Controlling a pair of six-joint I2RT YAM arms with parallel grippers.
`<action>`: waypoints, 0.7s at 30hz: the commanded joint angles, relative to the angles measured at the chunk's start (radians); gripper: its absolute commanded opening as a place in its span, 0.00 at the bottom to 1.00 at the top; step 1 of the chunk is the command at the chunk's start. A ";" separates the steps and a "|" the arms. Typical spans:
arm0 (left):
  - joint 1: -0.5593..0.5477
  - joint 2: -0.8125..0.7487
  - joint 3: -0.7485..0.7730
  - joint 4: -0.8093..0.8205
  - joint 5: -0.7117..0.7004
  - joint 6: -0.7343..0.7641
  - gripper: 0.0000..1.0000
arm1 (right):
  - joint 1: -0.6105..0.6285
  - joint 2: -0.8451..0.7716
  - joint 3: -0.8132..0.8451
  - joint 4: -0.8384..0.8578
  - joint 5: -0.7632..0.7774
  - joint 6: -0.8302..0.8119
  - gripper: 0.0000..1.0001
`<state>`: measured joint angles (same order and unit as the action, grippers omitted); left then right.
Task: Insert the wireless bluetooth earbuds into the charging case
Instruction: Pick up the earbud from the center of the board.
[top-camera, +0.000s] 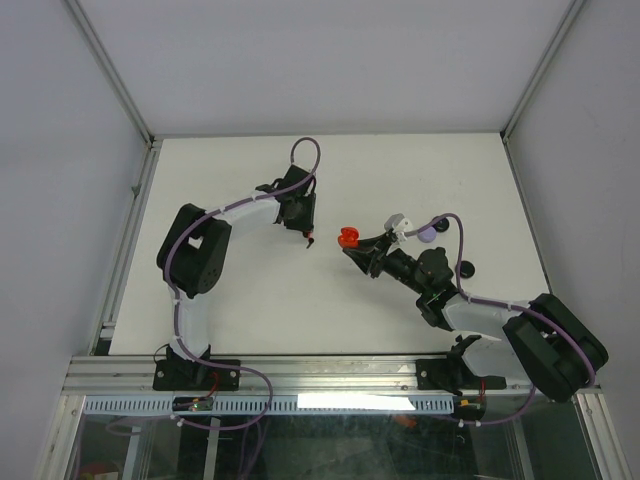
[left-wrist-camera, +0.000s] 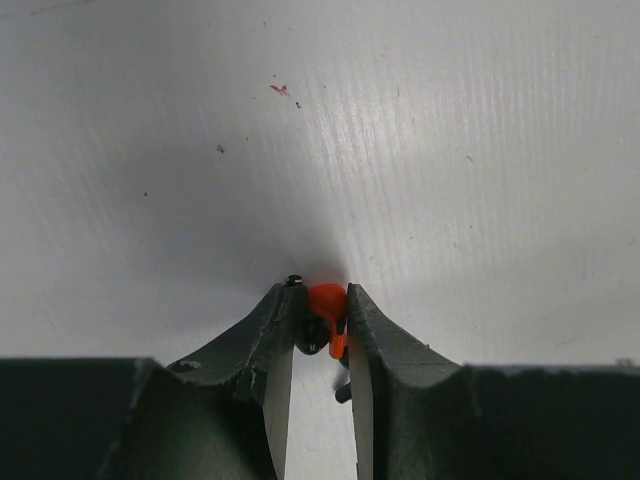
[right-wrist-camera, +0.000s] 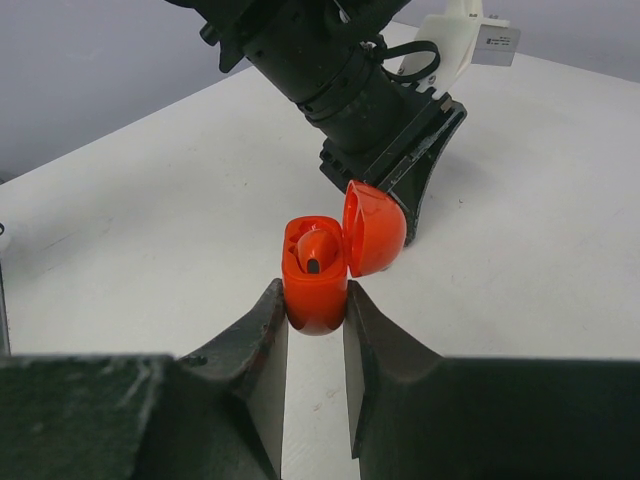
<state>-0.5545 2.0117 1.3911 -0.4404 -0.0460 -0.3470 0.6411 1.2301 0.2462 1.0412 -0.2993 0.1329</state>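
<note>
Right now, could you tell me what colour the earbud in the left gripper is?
The earbud is orange-red; left wrist view shows it best.

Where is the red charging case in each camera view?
Top external: red charging case mid-table, in right gripper.
Left wrist: absent; the red thing is an earbud.
Right wrist: case at centre, lid open.
Shared landmark: left gripper, beside the case from above, behind it in right wrist.

— What have I got on the left?
— A tiny red earbud (left-wrist-camera: 327, 300) with a dark tip, pinched in my left gripper (left-wrist-camera: 318, 292).
— And the case?
— The red charging case (right-wrist-camera: 315, 285) stands upright in my right gripper (right-wrist-camera: 314, 300), its lid (right-wrist-camera: 374, 228) swung open to one side. A second earbud (right-wrist-camera: 318, 250) sits inside, dark end showing.
</note>
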 joint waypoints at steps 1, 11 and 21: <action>0.000 0.007 0.032 -0.028 0.032 0.029 0.24 | -0.001 0.001 0.009 0.050 0.011 -0.003 0.00; -0.081 0.045 0.079 -0.135 -0.123 0.072 0.23 | -0.001 0.011 0.014 0.042 0.007 -0.001 0.00; -0.115 0.099 0.119 -0.205 -0.206 0.088 0.30 | -0.001 0.010 0.019 0.034 0.005 -0.003 0.00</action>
<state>-0.6655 2.0727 1.4986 -0.5751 -0.2165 -0.2813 0.6411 1.2411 0.2462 1.0332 -0.2996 0.1329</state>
